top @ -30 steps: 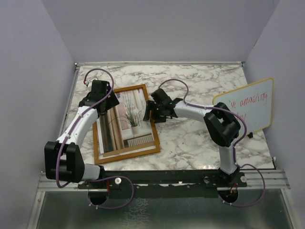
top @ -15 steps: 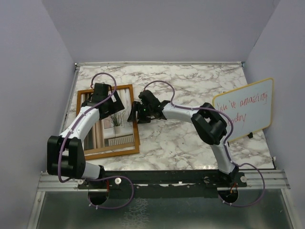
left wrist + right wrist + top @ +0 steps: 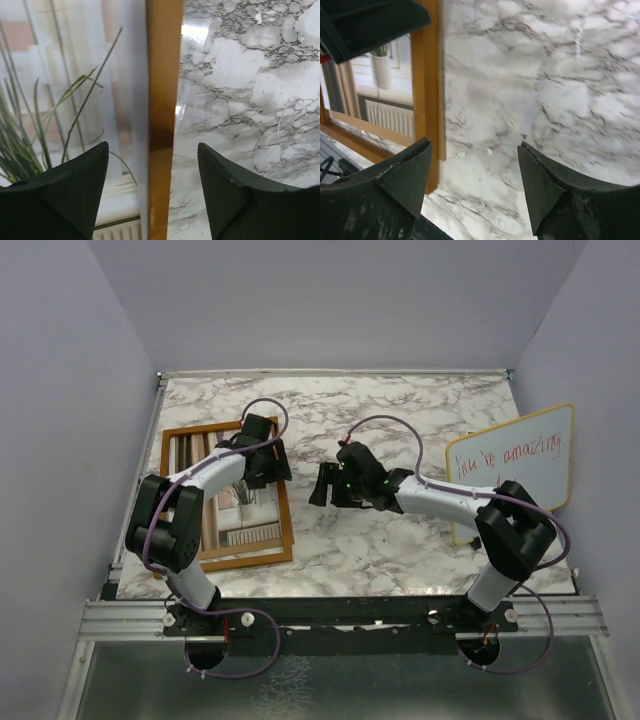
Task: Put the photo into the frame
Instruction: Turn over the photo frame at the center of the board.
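Top external view had the marble counter point(image 3: 400, 410) carrying the frame point(image 3: 200, 428) on its 9 o'clock side. A second earlier the frame had lain skewed and nearer the middle. Half a second earlier it had already been slid over and squared up, and it had not shifted since. The whiteboard point(image 3: 520, 465) leaned at 3 o'clock, untouched throughout.

The photo point(image 3: 245, 532) lay under the wooden rim, not yet seated, its plant and curtains showing between the borders. From the left wrist view, the print point(image 3: 75, 75) ran in under the orange-brown rim point(image 3: 162, 75) with no gap or lifted edge visible along that side. The other sides were partly hidden under the left arm, but a gap showed at the bottom.

What had changed last was the arms. The left hand point(image 3: 268, 465) had travelled from the frame's 11 o'clock area across to its 3 o'clock rim. In its own camera, the left hand point(image 3: 151, 150) hovered with fingers spread wide, straddling that rim and gripping nothing. The right hand point(image 3: 322, 485) had backed away toward 3 o'clock, off the frame's edge. Its wrist view showed the right hand point(image 3: 474, 147) open and empty over bare marble, with the rim point(image 3: 427, 75) just beside its left finger.

With both hands free and the frame at rest, the insertion was still unfinished, with the left hand about to close on that rim.
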Tool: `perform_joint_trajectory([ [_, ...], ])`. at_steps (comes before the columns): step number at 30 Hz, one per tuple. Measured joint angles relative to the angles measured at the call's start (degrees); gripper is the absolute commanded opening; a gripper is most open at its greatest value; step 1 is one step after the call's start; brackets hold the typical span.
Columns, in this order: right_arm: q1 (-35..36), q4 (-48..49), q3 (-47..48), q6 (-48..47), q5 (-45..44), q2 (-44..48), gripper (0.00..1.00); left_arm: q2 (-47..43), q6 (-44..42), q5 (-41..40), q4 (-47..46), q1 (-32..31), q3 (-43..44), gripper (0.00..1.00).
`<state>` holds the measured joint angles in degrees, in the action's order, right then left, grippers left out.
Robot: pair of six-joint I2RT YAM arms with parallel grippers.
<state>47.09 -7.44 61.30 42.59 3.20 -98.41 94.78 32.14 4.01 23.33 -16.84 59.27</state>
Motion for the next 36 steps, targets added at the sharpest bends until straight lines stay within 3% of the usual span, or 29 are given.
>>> perform_joint_trajectory([
  [5, -0.72, 0.39, -6.40, 0.02, -0.98, 4.31, 0.73, 3.21, 0.96, -4.94, 0.55, -4.20, 3.30, 0.56],
  [13, -0.76, 0.33, -11.72, 0.61, -1.25, 5.16, 0.73, 6.95, 1.99, -11.85, 3.54, -7.28, 5.49, 0.51],
  [16, -0.76, 0.37, -11.89, 0.85, -1.25, 5.99, 0.73, 7.39, 2.32, -14.40, 4.50, -7.80, 6.16, 0.41],
  [25, -0.76, 0.42, -12.20, 0.96, -2.27, 7.28, 0.73, 8.31, 0.72, -16.09, 8.07, -8.44, 9.57, 0.00],
  [36, -0.79, 0.31, -12.17, 1.33, -1.49, 9.92, 0.75, 3.43, -1.81, -17.42, 16.22, -8.41, 18.95, 0.00],
])
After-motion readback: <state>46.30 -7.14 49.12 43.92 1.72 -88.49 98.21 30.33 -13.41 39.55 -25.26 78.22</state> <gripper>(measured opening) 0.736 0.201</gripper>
